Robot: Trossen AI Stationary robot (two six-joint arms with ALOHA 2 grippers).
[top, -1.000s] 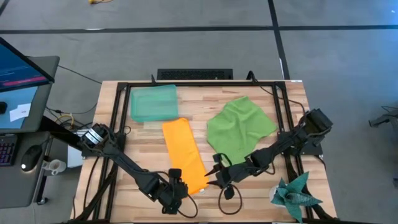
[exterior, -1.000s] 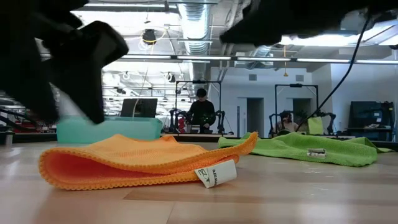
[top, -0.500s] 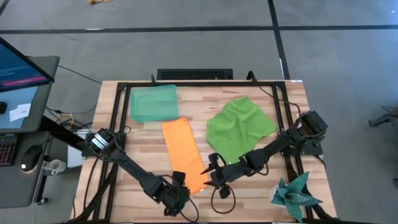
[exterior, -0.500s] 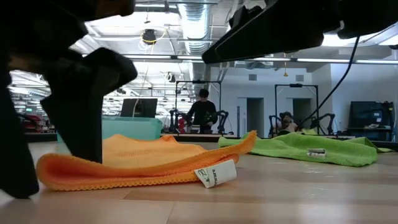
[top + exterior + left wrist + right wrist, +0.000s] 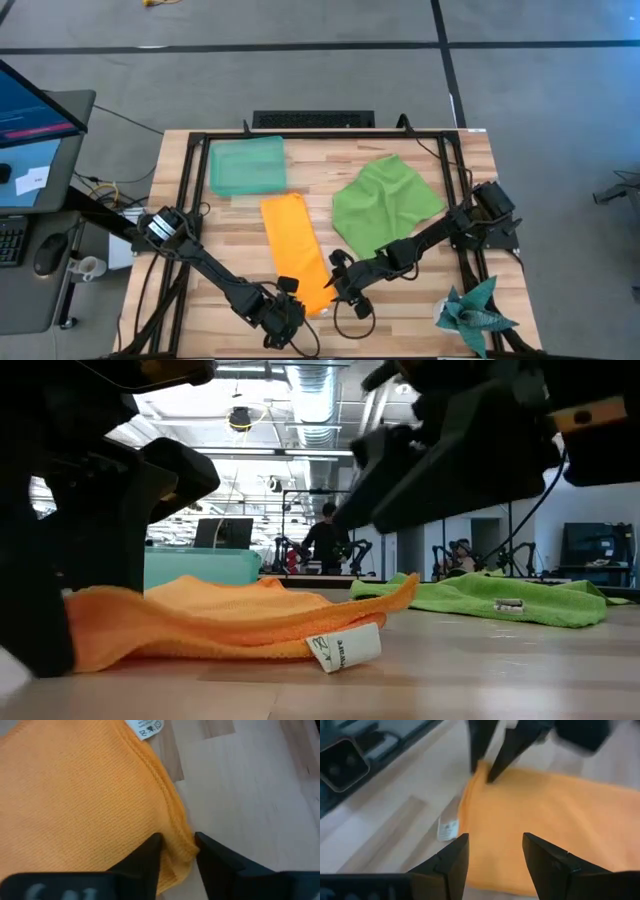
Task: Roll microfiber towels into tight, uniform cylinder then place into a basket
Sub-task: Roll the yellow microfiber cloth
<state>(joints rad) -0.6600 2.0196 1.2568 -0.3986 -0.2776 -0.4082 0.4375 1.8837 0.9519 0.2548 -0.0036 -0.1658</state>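
The orange towel (image 5: 296, 247) lies folded in a long strip at the worktop's (image 5: 400, 320) centre, its near end toward 6 o'clock. The left tool (image 5: 176, 851) pinches that end's corner, and the right tool (image 5: 492, 851) hovers released over the other corner. To roll tight, both should grip the hem level and turn together toward the basket (image 5: 247, 165) at 11 o'clock.

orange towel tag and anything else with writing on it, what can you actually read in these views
Orange towel care tag: dark print, too blurred to read; same in the low view.
Green towel tag: too small to read.
Monitor beside the table: screen content, no legible words.
White slip on the side desk: marks too small to read.
No other text visible.
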